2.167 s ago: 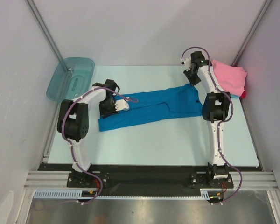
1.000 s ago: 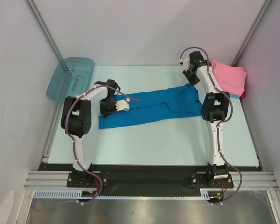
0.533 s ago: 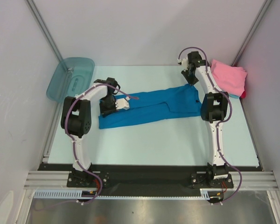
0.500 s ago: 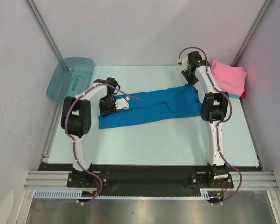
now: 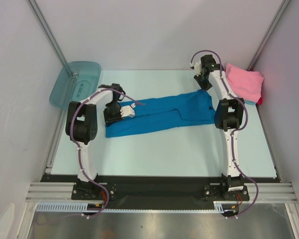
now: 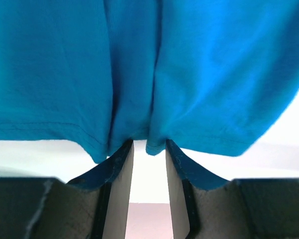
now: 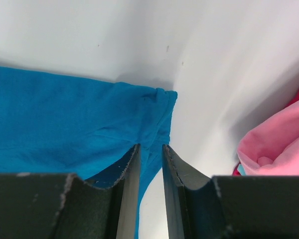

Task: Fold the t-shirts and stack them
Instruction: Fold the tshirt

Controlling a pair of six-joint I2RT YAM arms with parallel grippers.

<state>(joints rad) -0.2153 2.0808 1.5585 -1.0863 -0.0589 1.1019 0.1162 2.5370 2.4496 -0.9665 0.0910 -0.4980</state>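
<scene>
Jaws parted, left arm folded — over blue t-shirt

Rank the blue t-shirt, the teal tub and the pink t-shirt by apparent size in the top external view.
1. blue t-shirt, stretched out across the table
2. teal tub
3. pink t-shirt, bunched at the right edge

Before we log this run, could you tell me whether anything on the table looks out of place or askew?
The teal tub sits at the far left corner, reaching past the table's edge. The blue t-shirt lies as a long strip slanted across the table, not squared. Nothing looks spilled or damaged.
</scene>
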